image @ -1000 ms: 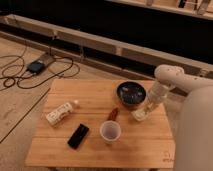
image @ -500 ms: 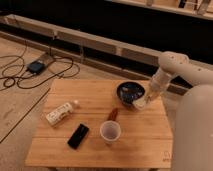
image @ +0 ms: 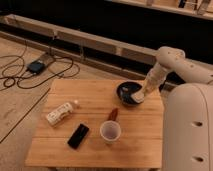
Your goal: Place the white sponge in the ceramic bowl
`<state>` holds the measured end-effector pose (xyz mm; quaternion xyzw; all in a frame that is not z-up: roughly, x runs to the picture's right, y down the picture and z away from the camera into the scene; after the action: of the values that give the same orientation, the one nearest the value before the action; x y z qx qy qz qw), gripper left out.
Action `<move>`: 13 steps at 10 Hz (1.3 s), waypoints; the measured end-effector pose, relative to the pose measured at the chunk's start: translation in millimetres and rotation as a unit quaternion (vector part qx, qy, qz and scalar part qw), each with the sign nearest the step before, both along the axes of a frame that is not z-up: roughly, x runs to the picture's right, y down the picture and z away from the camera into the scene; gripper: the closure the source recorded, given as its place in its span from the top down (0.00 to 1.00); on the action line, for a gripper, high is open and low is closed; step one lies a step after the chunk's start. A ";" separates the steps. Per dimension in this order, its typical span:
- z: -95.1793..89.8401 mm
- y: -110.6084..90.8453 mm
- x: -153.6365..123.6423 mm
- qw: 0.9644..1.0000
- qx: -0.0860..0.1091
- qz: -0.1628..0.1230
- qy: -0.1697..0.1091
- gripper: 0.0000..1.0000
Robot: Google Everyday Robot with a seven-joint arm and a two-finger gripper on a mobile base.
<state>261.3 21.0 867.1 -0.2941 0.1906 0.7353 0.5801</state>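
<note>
Off-white sponge (image: 139, 96) at ceramic bowl (image: 126, 93) right rim, long axis unclear | pincer (image: 141, 93) over it, grip state cannot tell | wooden tabletop (image: 95, 140)

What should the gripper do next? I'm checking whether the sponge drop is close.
Probably open and release. The gripper sits over the near right rim of the ceramic bowl, with the white sponge apparently at its tip above the bowl's inside. Letting go there should drop it in; a small nudge toward the bowl's centre first would be safer.
</note>
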 end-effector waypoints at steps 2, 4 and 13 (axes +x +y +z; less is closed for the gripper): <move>15.0 -3.4 -0.5 1.000 0.006 0.003 -0.007 0.18; 28.7 -10.1 -4.6 1.000 0.013 0.004 -0.015 0.40; 49.3 -39.2 -16.3 0.999 0.039 0.005 -0.022 0.66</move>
<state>245.0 -18.2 916.5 -0.2881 0.1473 0.7383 0.5917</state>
